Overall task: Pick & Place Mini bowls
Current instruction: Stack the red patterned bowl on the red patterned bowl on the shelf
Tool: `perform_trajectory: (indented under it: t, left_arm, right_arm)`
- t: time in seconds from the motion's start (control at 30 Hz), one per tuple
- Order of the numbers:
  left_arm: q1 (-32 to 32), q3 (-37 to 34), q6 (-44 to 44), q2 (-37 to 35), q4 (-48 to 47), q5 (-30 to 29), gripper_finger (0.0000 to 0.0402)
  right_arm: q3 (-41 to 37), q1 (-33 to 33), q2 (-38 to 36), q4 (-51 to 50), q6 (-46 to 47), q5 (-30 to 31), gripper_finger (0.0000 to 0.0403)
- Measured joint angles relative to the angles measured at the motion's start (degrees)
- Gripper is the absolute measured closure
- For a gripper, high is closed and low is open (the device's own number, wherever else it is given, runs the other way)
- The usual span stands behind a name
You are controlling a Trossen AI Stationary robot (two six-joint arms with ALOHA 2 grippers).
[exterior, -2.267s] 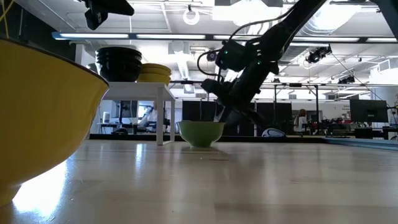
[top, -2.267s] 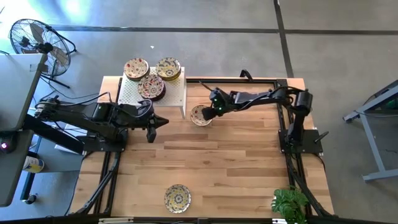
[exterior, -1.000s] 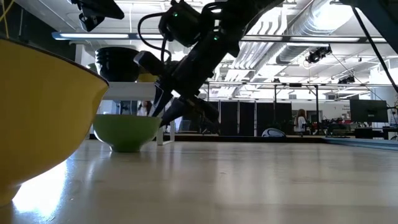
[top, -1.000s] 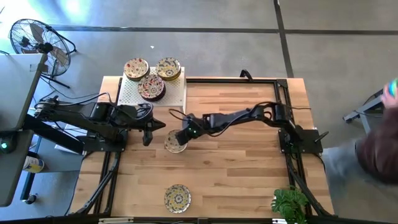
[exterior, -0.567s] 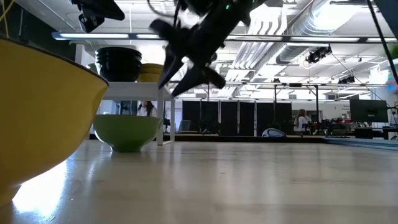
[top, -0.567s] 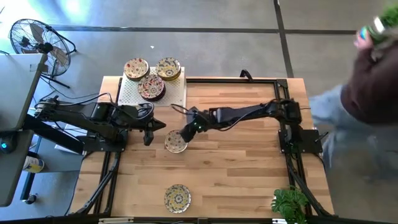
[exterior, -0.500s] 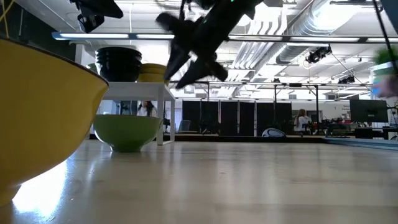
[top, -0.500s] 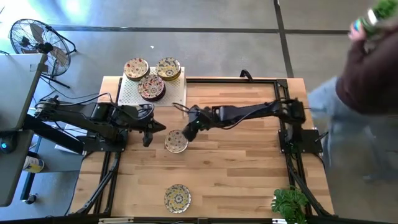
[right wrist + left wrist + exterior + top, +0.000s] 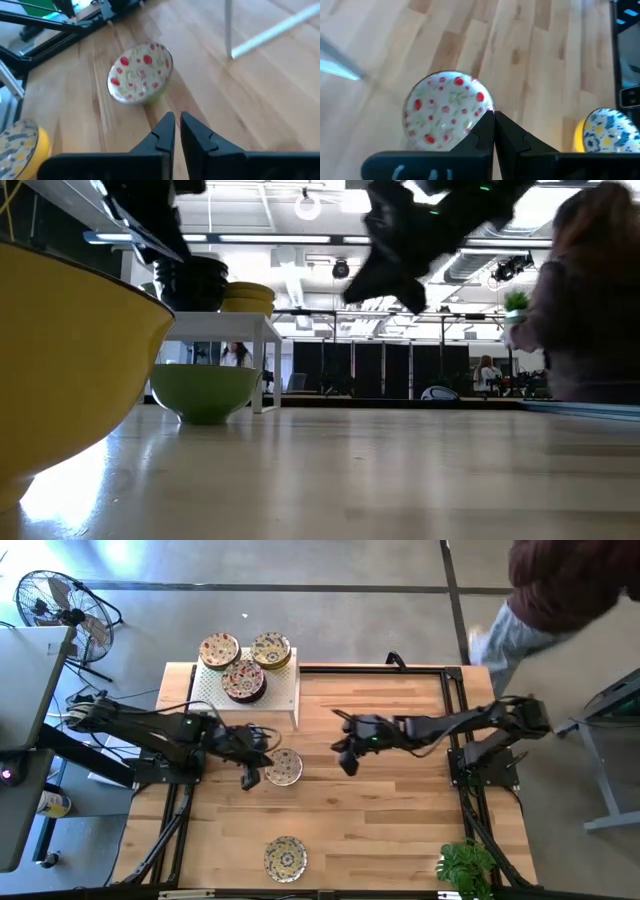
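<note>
Left gripper, clenched empty, hangs beside the red-flowered bowl; right gripper, clenched, hangs apart.

Bright overhead light glares on the table; the passing person is motion-blurred.
</note>
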Motion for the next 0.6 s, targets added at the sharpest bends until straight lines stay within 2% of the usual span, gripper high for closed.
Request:
perform_trajectory:
  t: [0.17,0.27,0.43,0.6]
  left_arm:
    - [-0.02,0.21,-0.15,6.02,-0.25,2.32,0.0396]
    - [-0.02,0.65,0.62,9.72,-2.10,2.64,0.0376]
    - [-0.75,1.17,3.04,14.98,-0.78,2.46,0.0303]
    - [-4.34,1.17,5.16,19.86,1.00,-1.07,0.0226]
  right_arm:
    - [-8.45,-0.07,-9.15,1.92,1.06,1.73,0.0378]
    - [-12.17,-0.04,-13.64,1.87,1.89,3.21,0.0387]
    - [-16.11,-0.07,-19.49,2.05,2.70,3.67,0.0401]
    - [-18.23,-0.07,-22.13,1.67,2.54,3.56,0.0400]
